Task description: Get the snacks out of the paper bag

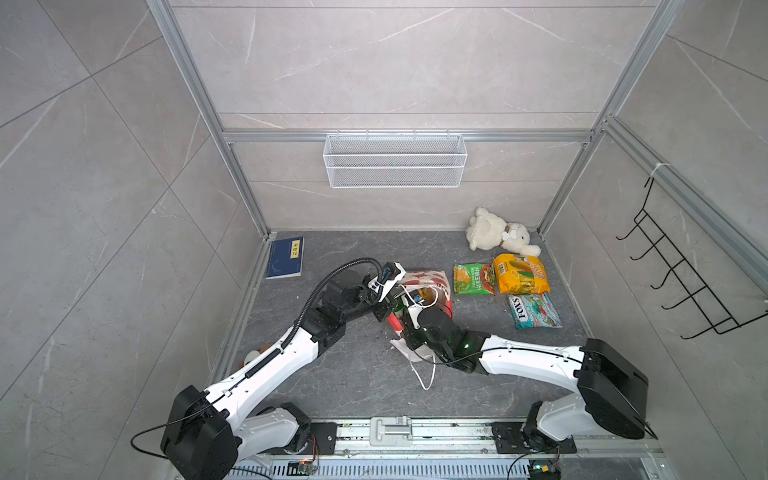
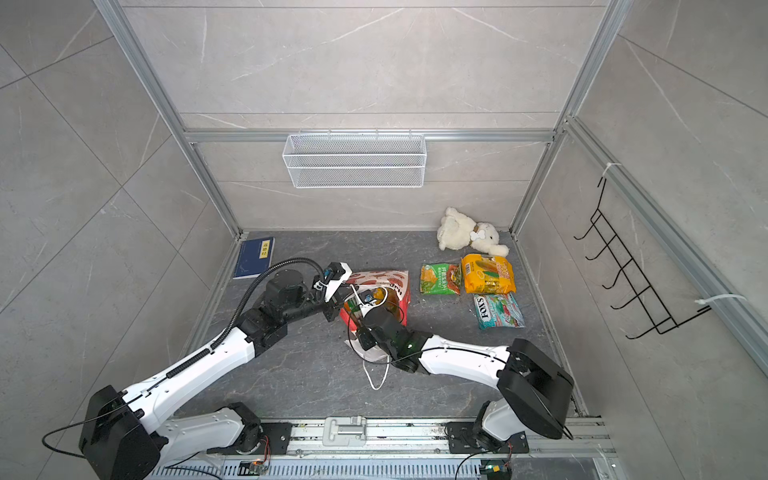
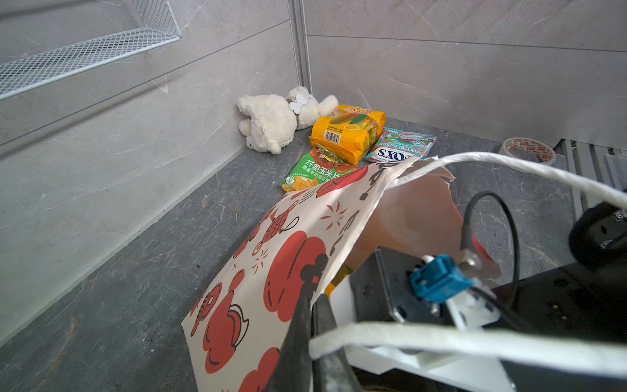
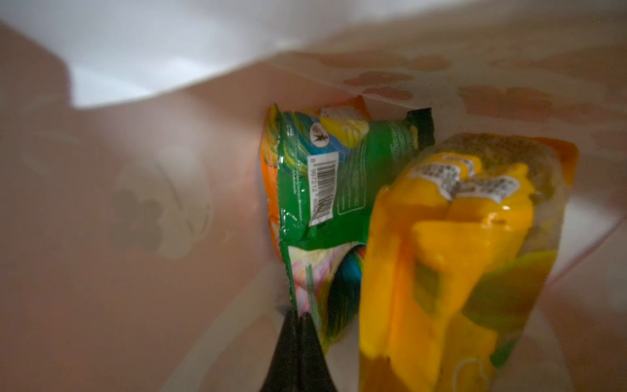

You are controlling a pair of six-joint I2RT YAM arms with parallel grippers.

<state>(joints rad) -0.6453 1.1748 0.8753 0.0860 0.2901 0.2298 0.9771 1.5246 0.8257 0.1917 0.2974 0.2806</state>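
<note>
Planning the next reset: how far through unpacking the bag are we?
Done: three packets lie out on the floor: green chips pack, yellow corn pack, FOX'S pack. In hand: left hand pinches the paper bag rim; right hand, inside, is shut on the edge of the barcoded green packet. Left: that one, the yellow-orange packet beside it, maybe more hidden behind.

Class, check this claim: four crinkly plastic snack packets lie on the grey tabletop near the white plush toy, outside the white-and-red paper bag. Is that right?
No: three lie there, not four: the green crinkly packet, the yellow-orange corn packet and the teal FOX'S packet, near the white plush toy and outside the white-and-red paper bag. Both top views show it.
</note>
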